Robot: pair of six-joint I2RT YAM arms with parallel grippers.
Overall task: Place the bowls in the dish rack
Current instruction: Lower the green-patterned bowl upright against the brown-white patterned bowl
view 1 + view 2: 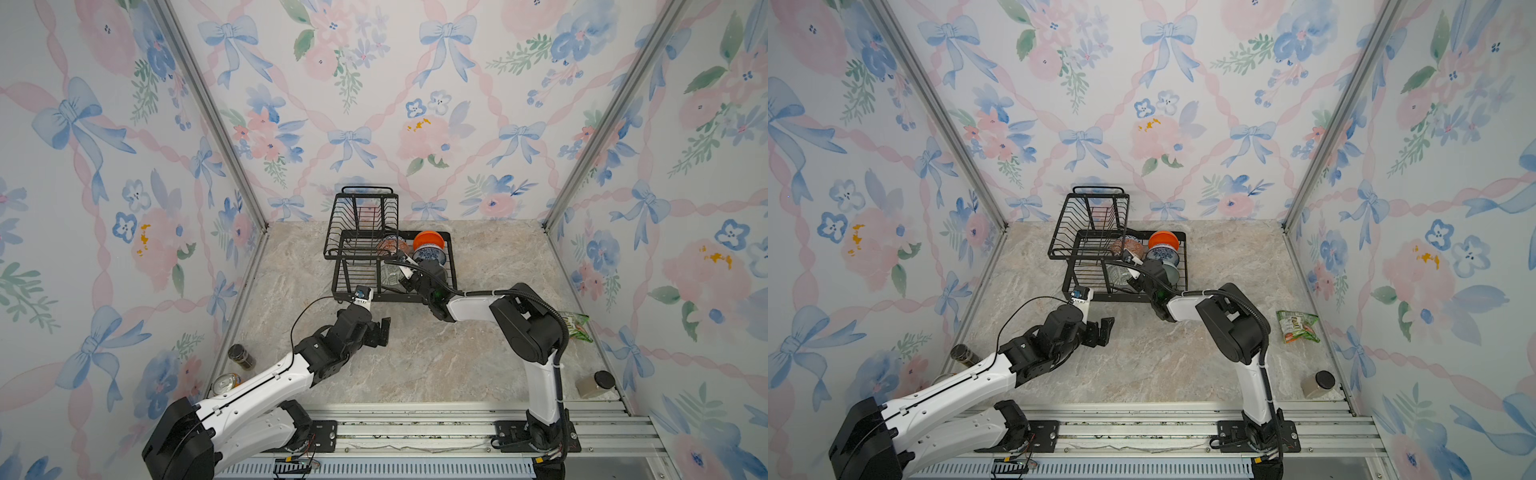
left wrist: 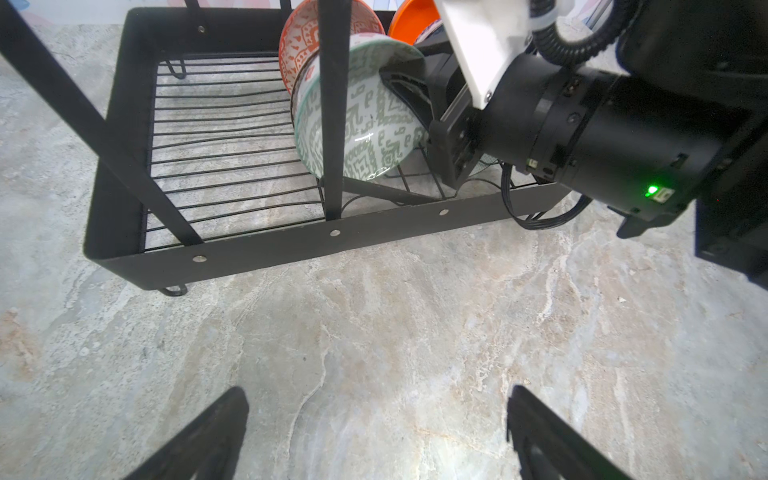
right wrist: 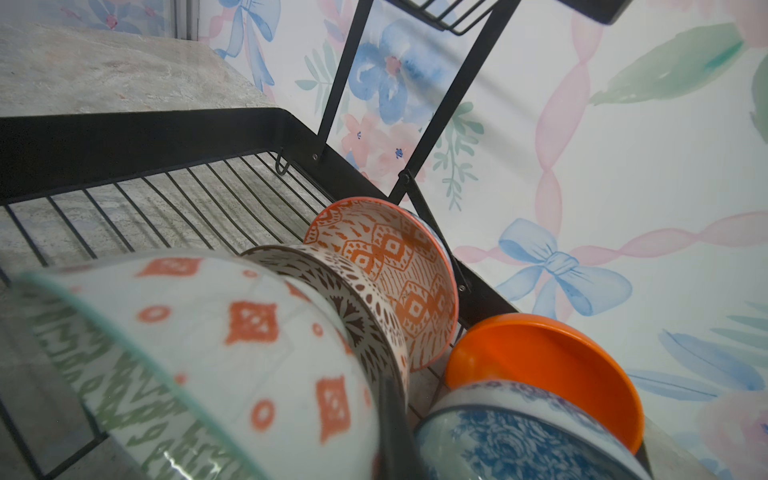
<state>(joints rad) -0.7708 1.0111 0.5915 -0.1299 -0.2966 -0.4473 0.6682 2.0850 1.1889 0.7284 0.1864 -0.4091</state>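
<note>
Though walls (image 1: 415, 83) floral, tabletop (image 1: 415, 365) marbled (veined)

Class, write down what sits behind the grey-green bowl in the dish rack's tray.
Behind the grey-green bowl stands a brown-lattice bowl, then a red-orange patterned bowl; their lower parts are hidden.

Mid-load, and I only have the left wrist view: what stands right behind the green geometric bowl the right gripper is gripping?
Observer: The right wrist view shows a brown lattice bowl standing between the green geometric bowl and the red-orange patterned bowl.
Operator: Any bowls left outside the dish rack?
Observer: None shows in both top views, though the arms hide part of the surface.
</note>
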